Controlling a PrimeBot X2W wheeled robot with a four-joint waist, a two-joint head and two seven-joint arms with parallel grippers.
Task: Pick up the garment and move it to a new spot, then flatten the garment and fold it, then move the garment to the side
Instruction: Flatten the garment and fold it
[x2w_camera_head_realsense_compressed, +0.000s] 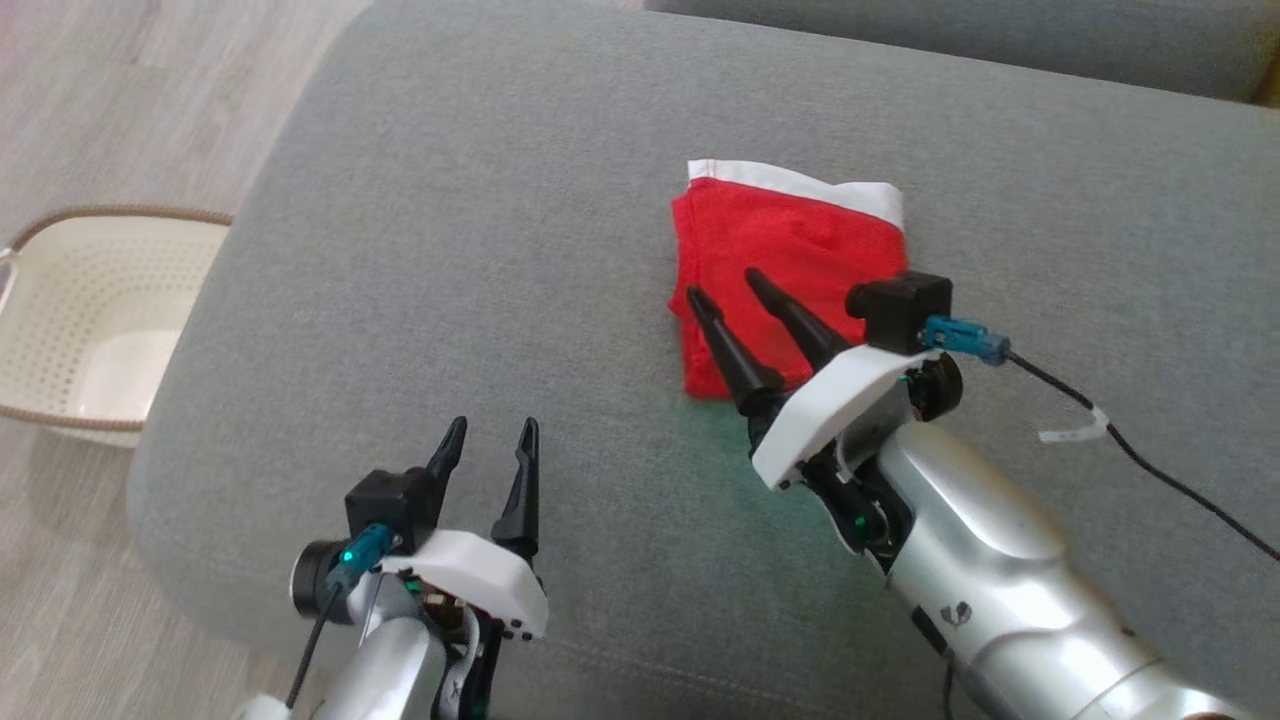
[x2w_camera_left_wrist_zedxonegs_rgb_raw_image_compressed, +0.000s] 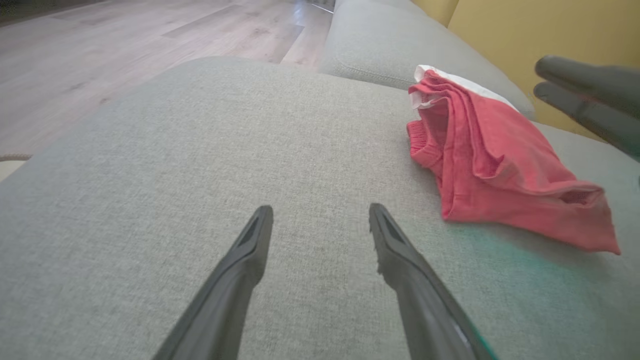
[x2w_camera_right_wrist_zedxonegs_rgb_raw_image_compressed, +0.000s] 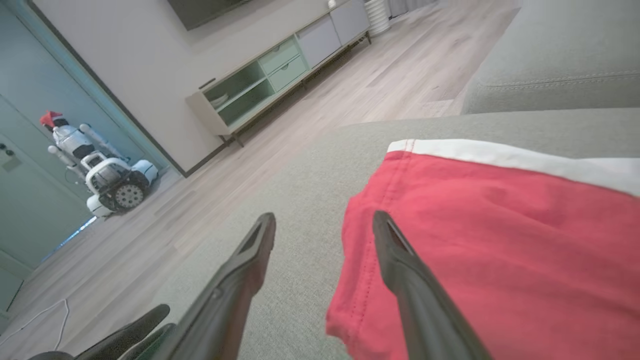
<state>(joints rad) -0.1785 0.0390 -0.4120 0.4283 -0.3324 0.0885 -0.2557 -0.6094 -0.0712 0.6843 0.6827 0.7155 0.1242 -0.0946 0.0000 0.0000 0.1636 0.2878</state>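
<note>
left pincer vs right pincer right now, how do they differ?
Place: the left pincer hangs over bare sofa cushion, apart from the red garment. The right pincer straddles the garment's left edge, one side over cloth, one over cushion.
Pose in the head view: the left pincer points nearly straight up, and the right pincer leans up-left.
Shared: both open, neither holding anything.

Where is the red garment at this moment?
In the head view the folded red garment lies right of centre on the grey sofa cushion, with the open right gripper at its near left edge; the left gripper is apart.
</note>
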